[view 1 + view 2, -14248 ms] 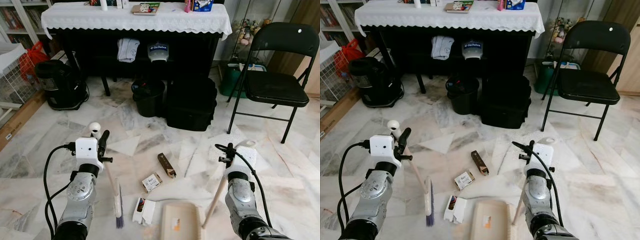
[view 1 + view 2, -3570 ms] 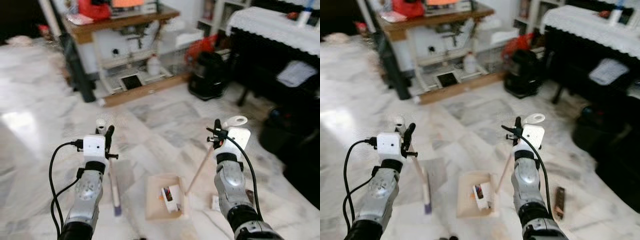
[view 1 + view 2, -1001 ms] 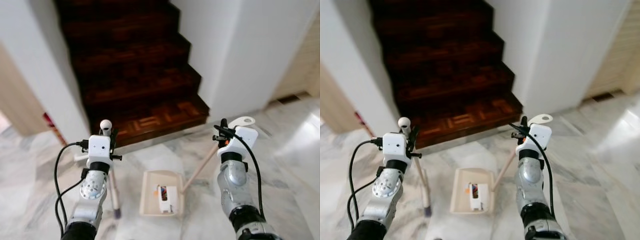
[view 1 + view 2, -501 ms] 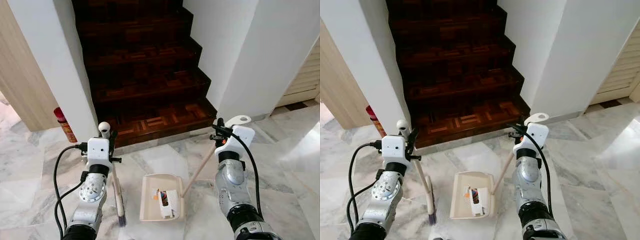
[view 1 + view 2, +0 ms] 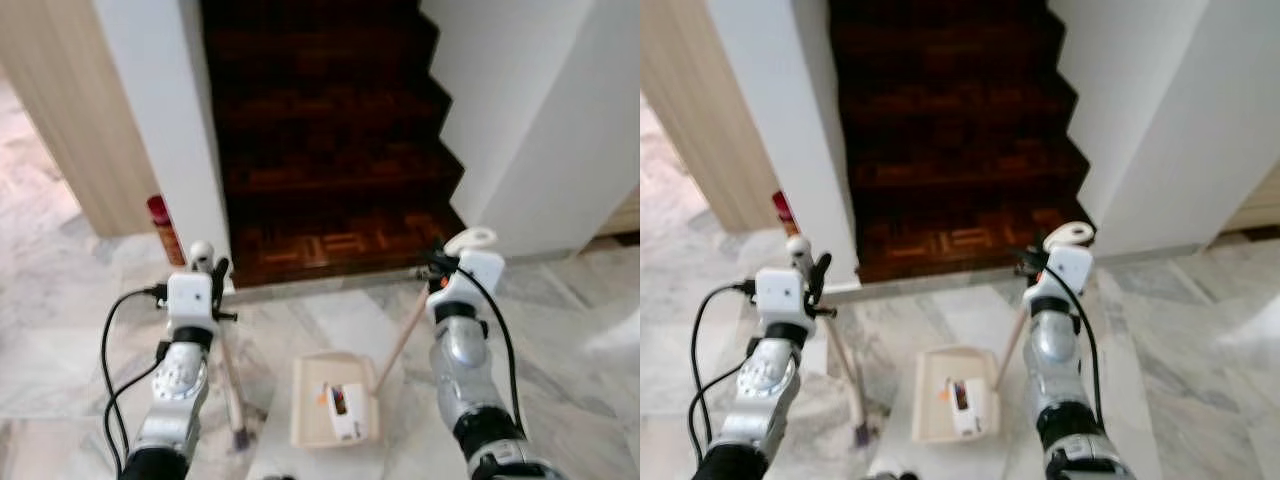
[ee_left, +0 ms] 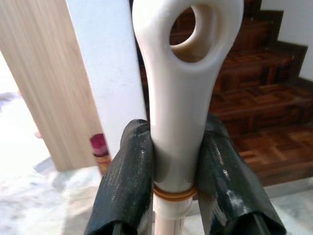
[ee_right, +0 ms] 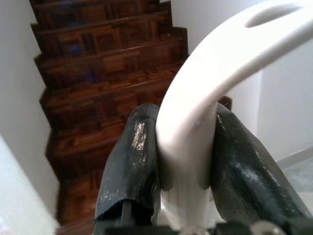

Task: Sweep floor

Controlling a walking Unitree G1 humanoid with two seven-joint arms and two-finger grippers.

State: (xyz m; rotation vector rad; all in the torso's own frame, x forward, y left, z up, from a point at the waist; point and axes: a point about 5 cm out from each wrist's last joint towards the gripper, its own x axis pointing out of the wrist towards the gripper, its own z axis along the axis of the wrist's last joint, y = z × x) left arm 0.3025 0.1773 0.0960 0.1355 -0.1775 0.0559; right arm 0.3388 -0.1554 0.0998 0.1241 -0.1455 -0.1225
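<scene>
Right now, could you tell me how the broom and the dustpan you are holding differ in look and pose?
The broom hangs nearly upright from the left gripper, bristles at the floor; the dustpan lies flat below the right gripper, its handle slanting up. The dustpan is a wide beige tray holding a small box; the broom is a thin stick that carries nothing. Both have pale handles with a hanging loop on top, each clamped between black fingers.

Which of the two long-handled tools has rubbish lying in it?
The dustpan, held by the right gripper: a box lies in its tray. The broom in the left gripper carries nothing.
</scene>
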